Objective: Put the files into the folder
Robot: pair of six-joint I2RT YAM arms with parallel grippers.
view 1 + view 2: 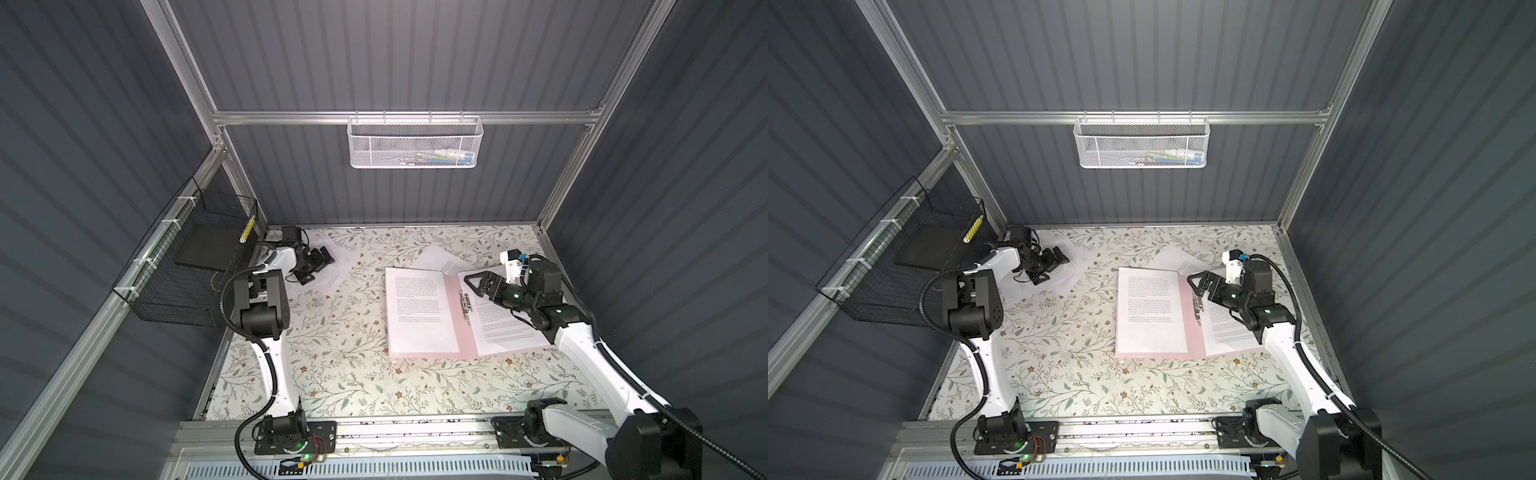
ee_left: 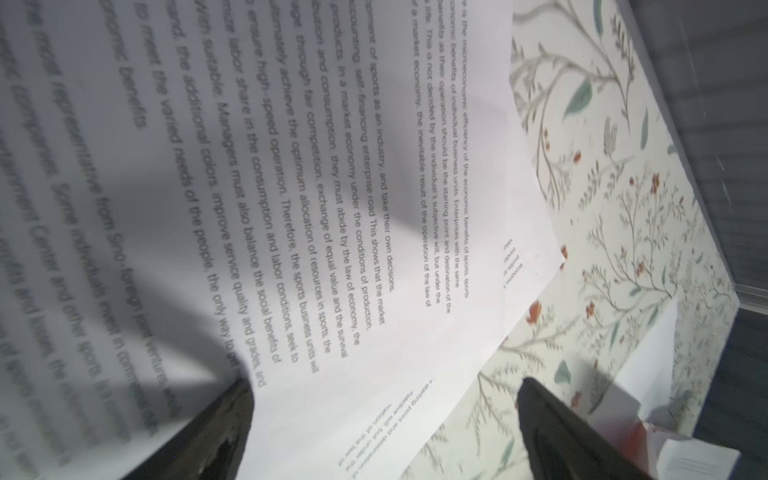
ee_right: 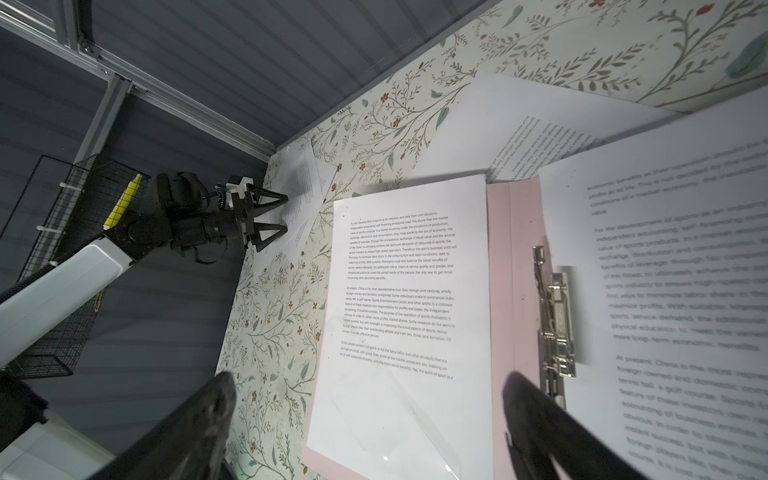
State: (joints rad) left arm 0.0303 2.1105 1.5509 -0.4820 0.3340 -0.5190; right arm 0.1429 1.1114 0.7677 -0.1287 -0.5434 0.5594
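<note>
Near edge: a metal rail (image 1: 415,430) carries the bases of two black-and-white robot arms, the left arm (image 1: 272,365) and the right arm (image 1: 582,349).
Tabletop: the tabletop (image 1: 332,357) has a pale pattern of leaves and small flowers.
Folder: a pale pink folder (image 1: 466,343) lies open and flat, right of the middle, with a metal clip (image 1: 466,305) along its spine.
Files in the folder: one printed sheet (image 1: 415,311) lies on the left half. Another sheet (image 1: 507,332) lies on the right half, partly hidden by the right arm.
Files outside: a third sheet (image 1: 440,262) pokes out from under the folder's far edge. More overlapping sheets (image 1: 332,270) lie in the far left corner.
Left jaws: spread wide and holding nothing, low over the corner sheets. In the left wrist view one finger (image 2: 224,415) is over paper and the other over bare tabletop. Whether they touch cannot be told.
Right jaws: spread wide and holding nothing, above the far end of the clip.
Walls: a black wire basket (image 1: 178,299) on the left wall holds a dark flat slab (image 1: 208,249). A white mesh basket (image 1: 415,141) hangs on the back wall.
</note>
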